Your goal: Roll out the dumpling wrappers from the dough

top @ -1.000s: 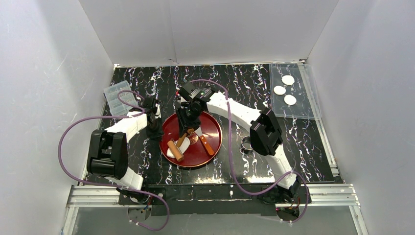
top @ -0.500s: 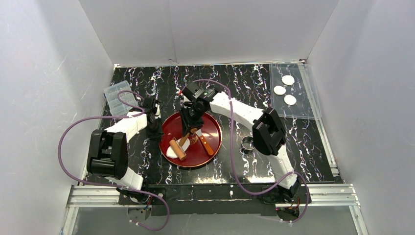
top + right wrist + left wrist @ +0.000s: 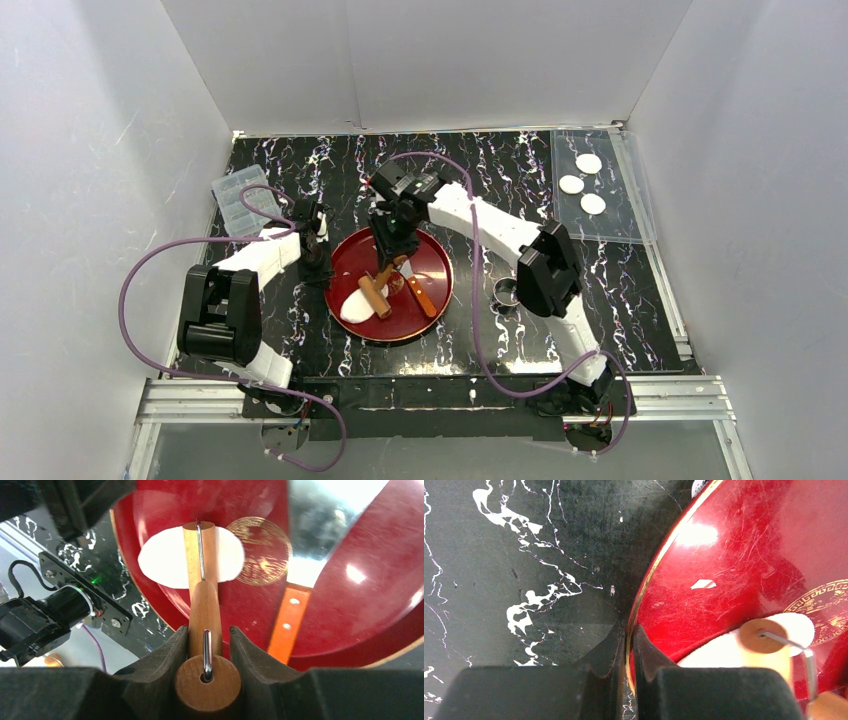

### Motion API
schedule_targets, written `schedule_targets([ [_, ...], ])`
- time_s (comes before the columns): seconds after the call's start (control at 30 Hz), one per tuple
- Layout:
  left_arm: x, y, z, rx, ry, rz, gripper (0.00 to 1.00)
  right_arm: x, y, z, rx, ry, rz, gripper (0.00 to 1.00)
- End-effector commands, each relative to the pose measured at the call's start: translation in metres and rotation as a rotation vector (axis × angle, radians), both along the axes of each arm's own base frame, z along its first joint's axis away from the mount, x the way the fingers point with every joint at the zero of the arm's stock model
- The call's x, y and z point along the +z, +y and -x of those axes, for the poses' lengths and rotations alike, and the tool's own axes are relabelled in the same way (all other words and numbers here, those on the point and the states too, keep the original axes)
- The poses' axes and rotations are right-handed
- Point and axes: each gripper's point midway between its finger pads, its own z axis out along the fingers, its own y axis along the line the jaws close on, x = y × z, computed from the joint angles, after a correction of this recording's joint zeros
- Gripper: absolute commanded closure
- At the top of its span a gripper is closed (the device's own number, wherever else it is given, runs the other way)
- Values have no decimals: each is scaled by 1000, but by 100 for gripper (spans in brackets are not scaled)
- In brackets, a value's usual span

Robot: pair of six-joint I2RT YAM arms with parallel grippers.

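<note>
Dough (image 3: 160, 557) lies on the red plate (image 3: 734, 550) under the rolling pin (image 3: 192, 565). Bent leftward over it, the right claw (image 3: 207, 630) clamps the pin's handle; the left claw (image 3: 629, 630) pinches the plate's rim. Wrappers (image 3: 572, 184) rest far right.

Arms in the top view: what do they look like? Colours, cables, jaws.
Left arm and right arm: white link shells, black joint housings, a loose purple cable looping off each. Left gripper and right gripper: matte black jaws, scalloped inner faces.
</note>
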Motion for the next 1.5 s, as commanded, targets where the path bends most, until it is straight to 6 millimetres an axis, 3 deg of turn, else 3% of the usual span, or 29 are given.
schedule_targets([
  [0.0, 8, 8, -7, 3, -48, -42, 100, -6, 35, 13, 60, -47, 6, 99],
  [0.1, 9, 8, -7, 3, -49, -42, 100, 6, 56, 20, 61, -14, -82, 99],
  [0.2, 9, 8, -6, 4, -50, -43, 100, -2, 53, 20, 53, -3, -68, 99],
  [0.33, 10, 8, -7, 2, -56, -43, 100, -25, 22, 9, 10, 12, 19, 99],
  [0.47, 10, 8, -7, 2, -57, -42, 100, -37, -26, -16, -32, -84, 154, 99],
  [0.57, 10, 8, -7, 2, -56, -42, 100, -38, -56, -33, -78, -105, 225, 99],
  [0.67, 10, 8, -7, 2, -56, -41, 100, -32, -68, -42, -91, -144, 253, 99],
  [0.83, 11, 9, -7, 3, -62, -45, 100, -2, -46, -33, -61, -132, 136, 99],
  [1.03, 11, 8, -7, 2, -63, -41, 100, 77, -8, -35, -74, -172, -109, 99],
  [1.13, 11, 8, -7, 2, -60, -42, 100, 105, 10, -29, -81, -172, -226, 99],
  [1.2, 10, 8, -7, 2, -57, -42, 100, 105, 21, -23, -67, -153, -270, 99],
  [1.47, 11, 8, -8, 1, -60, -43, 100, 57, 35, 0, -24, -21, -217, 99],
])
